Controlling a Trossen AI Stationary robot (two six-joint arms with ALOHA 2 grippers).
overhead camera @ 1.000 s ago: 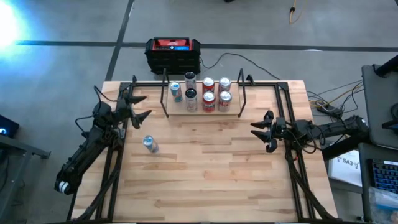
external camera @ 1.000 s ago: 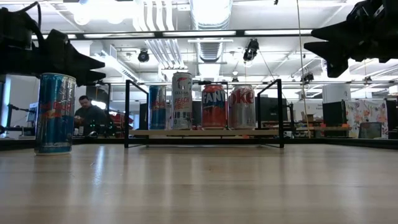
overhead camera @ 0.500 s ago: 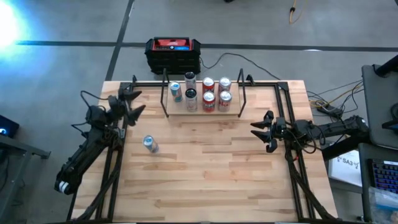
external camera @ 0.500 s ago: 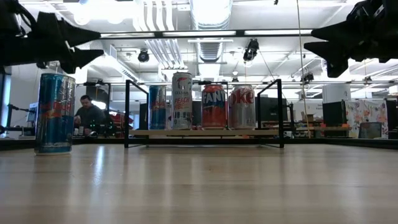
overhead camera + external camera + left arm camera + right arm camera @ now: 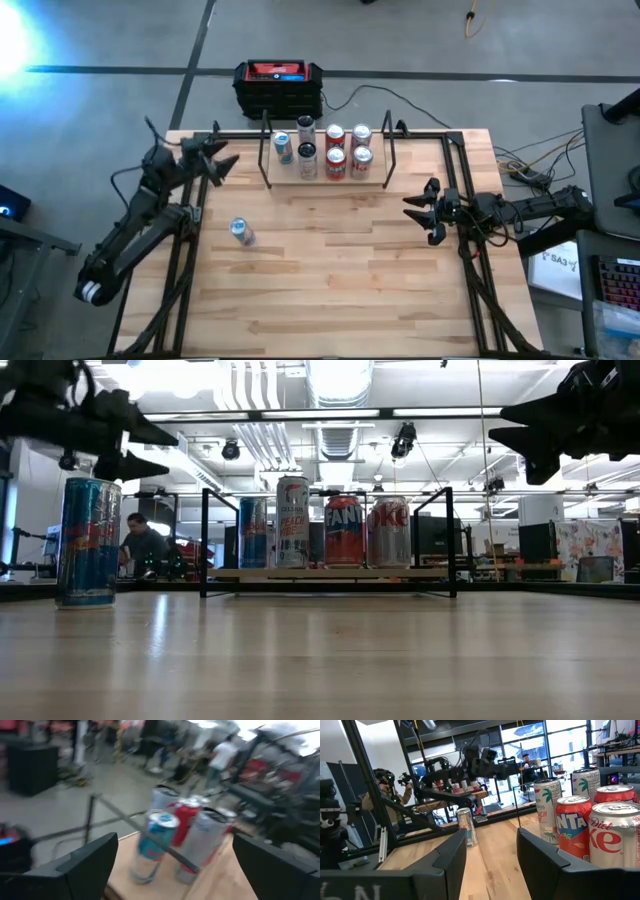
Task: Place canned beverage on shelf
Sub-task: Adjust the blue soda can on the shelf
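arms (image 5: 135, 230): dark, jointed (cabled) | fingers (image 5: 445, 857): black, angular

Grey floor (image 5: 100, 100), ceiling strip lights (image 5: 330, 413), a seated person (image 5: 145, 545) behind.
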